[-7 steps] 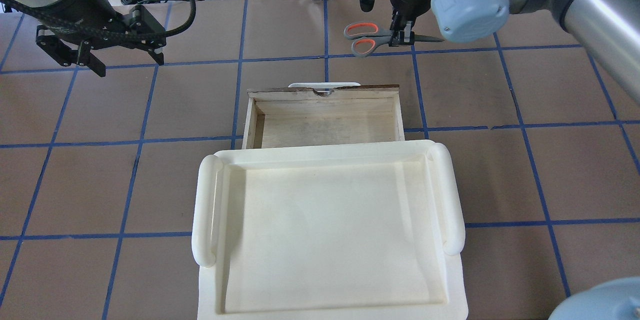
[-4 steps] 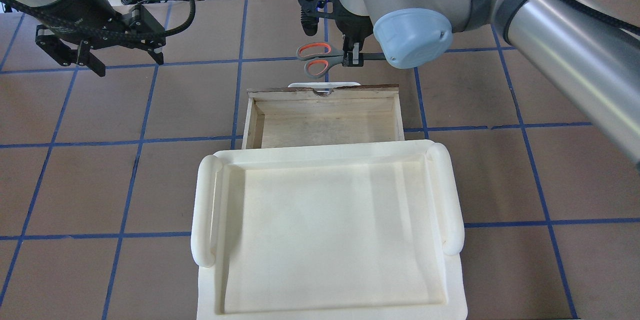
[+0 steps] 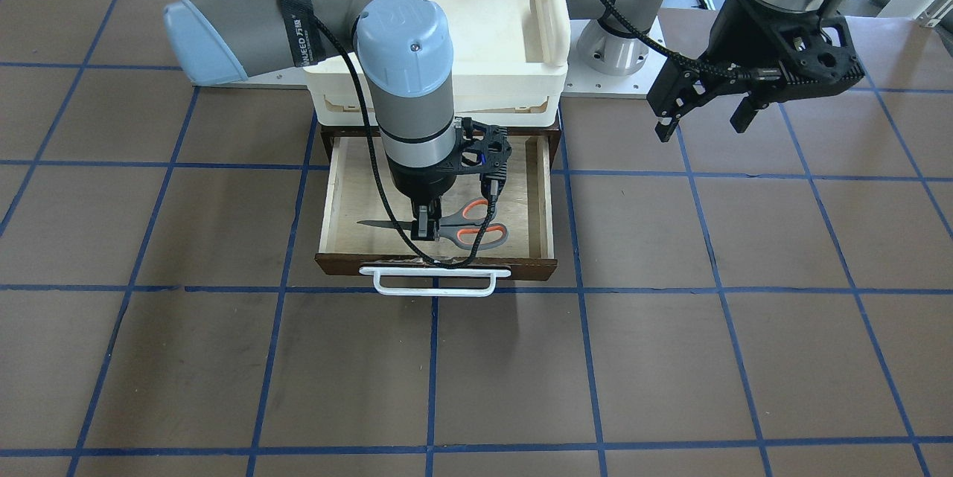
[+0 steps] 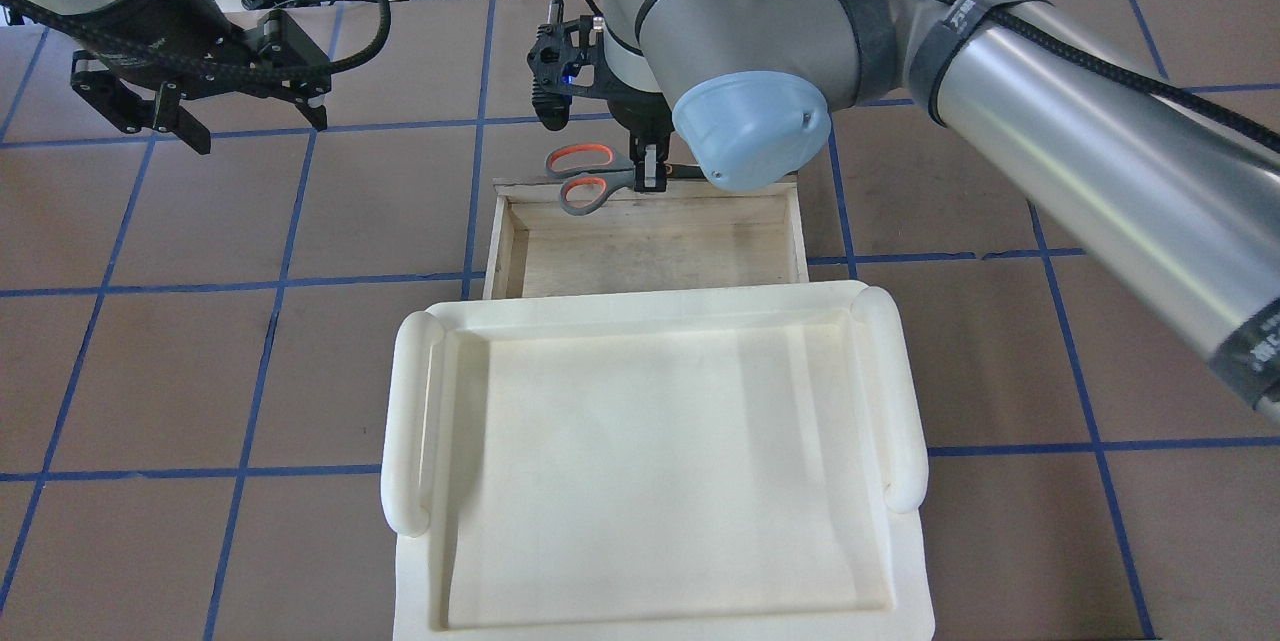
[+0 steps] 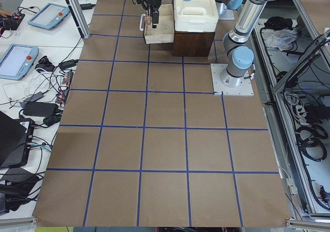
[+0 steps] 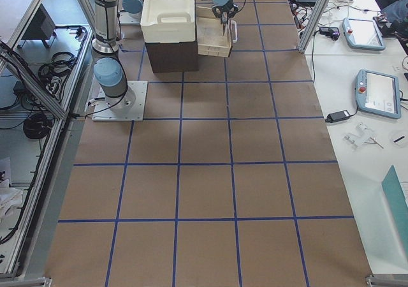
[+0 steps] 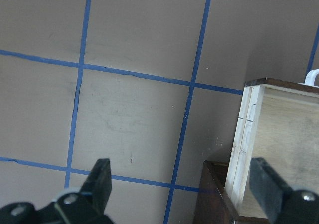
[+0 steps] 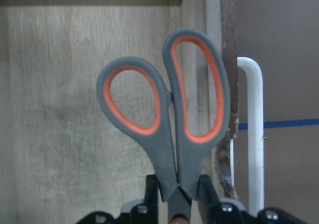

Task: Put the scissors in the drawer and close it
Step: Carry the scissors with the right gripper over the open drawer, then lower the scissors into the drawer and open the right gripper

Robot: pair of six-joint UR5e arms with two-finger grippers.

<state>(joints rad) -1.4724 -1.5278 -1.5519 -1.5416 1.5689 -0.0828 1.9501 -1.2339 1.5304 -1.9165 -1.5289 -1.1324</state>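
1. While the right gripper hangs straight down over the open drawer, its two fingers are clamped on the scissors just past the pivot, where the handles begin.
2. Held flat, the scissors lie along the drawer's front board. The grey loops with orange linings point toward the robot's left and the closed blades toward its right.
3. From the right wrist camera, the scissors show against the pale wooden floor of the drawer. The outer loop overlaps the line of the front board, and the white handle is just beyond it.
4. Whether the scissors touch the drawer floor or hang above it cannot be told from these views.
5. Seen from overhead, the drawer is pulled out from under the white tray, which sits on top of a dark cabinet.
6. At the drawer's dark front, the white handle sticks out over the brown table with its blue grid lines.
7. Well apart from the drawer, on the robot's left side, the left gripper hangs above the table with its fingers spread wide and nothing between them.
8. Through the left wrist camera, the left gripper looks down on bare table, with one corner of the drawer at the edge of the view.
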